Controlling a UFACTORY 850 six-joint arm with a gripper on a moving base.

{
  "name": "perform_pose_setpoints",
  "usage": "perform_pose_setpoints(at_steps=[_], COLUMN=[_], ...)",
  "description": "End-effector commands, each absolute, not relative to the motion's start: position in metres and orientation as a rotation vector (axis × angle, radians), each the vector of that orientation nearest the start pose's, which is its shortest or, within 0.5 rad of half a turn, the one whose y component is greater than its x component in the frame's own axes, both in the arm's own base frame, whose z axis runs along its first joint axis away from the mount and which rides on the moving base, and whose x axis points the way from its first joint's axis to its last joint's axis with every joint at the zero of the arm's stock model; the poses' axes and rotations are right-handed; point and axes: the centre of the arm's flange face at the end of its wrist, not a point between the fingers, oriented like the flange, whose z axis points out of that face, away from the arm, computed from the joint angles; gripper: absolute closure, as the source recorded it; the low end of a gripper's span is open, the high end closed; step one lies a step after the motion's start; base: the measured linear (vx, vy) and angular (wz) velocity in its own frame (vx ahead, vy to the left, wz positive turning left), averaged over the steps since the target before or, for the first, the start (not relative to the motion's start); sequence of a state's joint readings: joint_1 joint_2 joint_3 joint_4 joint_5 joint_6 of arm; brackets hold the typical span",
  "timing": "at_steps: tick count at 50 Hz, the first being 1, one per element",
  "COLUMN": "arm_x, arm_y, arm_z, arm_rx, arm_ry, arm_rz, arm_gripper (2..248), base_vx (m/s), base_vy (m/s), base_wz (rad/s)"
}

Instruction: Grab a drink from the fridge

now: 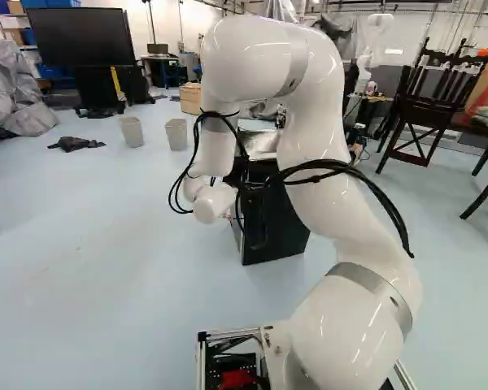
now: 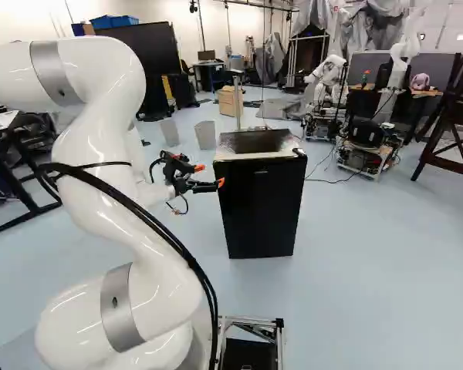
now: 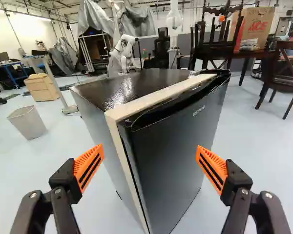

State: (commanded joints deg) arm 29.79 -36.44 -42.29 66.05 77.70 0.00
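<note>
See lowest joint of white arm (image 1: 354,325) nearest, at foot of both base views, beside open metal frame (image 2: 251,330) of base. Follow arm up and over, black cables (image 2: 170,239) looped along it. Find black gripper (image 2: 209,175) out front, left of fridge (image 2: 260,208) in right base view, close to its near upper corner. Read jaws as spread wide, orange pads (image 3: 89,168) well apart, pinching nothing. Get fridge straight ahead in wrist view, near upright edge lying between the two pads. See fridge upright on pale blue floor (image 2: 370,254), black door (image 3: 176,151) closed, pale strip (image 3: 151,99) along front edge of glossy top. Can't see inside, so can't place drink.

Beyond fridge, see two grey bins (image 2: 205,135) side by side on floor, wooden drawer unit (image 2: 228,100) farther behind. In left base view, see dark cloth (image 1: 75,144) on floor left of bins. Well off to right, find dark wooden chair (image 2: 451,142). Farther back, see wheeled cart (image 2: 366,150) near another robot (image 2: 326,77). At back left of left base view, see large black screen (image 1: 80,36).
</note>
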Motion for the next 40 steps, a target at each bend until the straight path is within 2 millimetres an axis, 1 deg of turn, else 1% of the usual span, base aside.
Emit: perform_pose_setpoints(at_steps=[40], arm_x=[0.46], arm_y=[0.148], arm_z=[0.252], arm_rx=[-2.508], arm_ry=[1.009], arm_rz=[-2.207], arm_gripper=[3], base_vx=[0.0], base_vy=[0.0], base_wz=[0.0])
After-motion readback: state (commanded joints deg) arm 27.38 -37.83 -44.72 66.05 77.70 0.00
